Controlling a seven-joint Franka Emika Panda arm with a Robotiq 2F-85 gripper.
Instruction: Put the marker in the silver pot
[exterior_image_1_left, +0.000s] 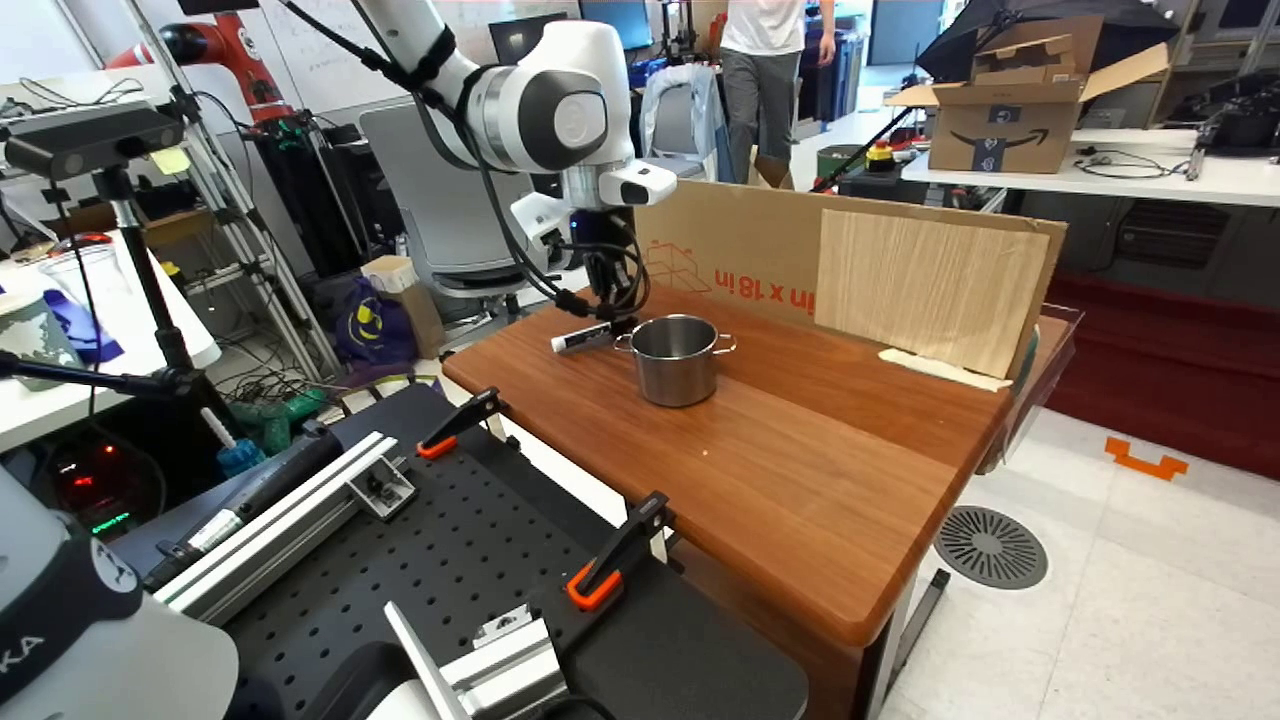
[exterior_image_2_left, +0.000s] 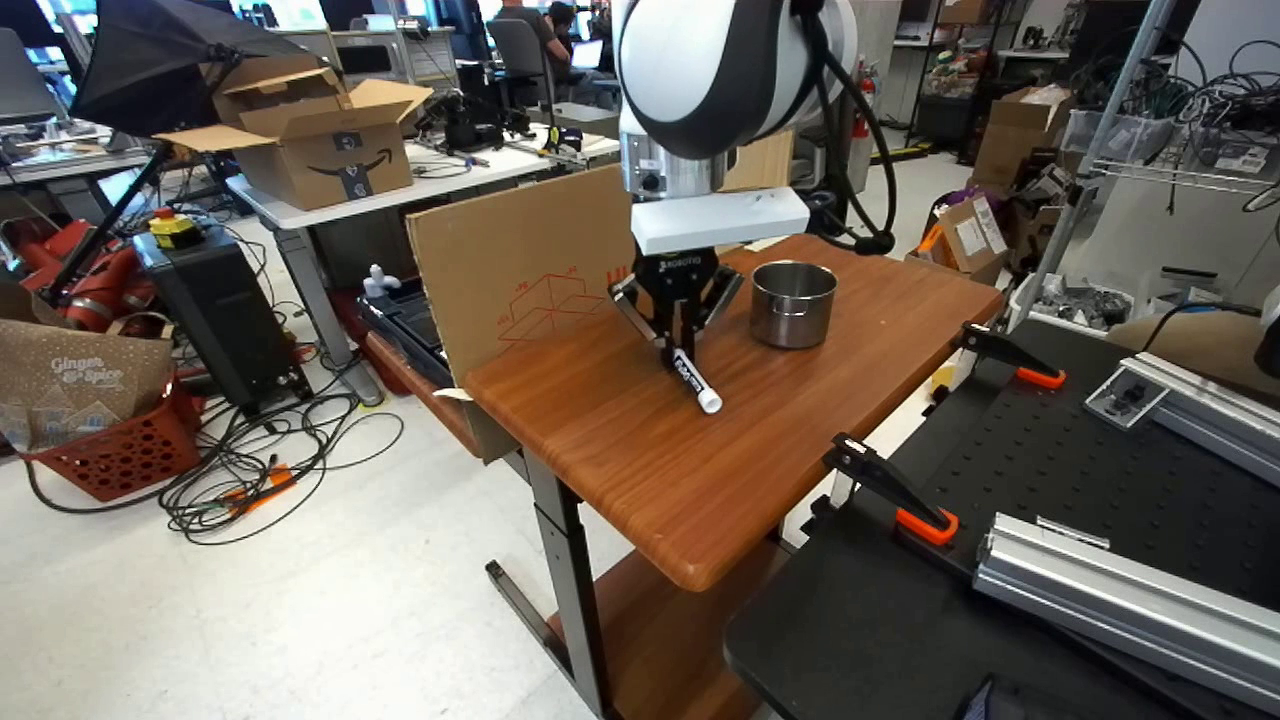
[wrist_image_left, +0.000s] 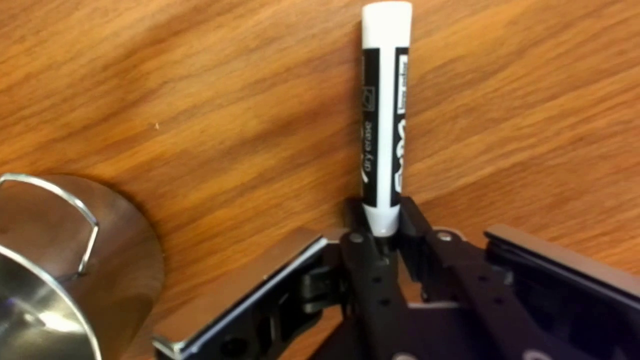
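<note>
Clearly, marker (wrist_image_left: 385, 125) in tool (wrist_image_left: 384, 220), bare wood (wrist_image_left: 240, 140) toward pot (wrist_image_left: 127, 235) and table edge (exterior_image_2_left: 580, 488)

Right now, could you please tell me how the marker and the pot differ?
The marker is slim, black and white; the pot is wide and silver. The marker is pinched in the gripper; the pot stands upright, ungripped. The pot has wire handles; the marker has none. Both are roughly cylindrical.
</note>
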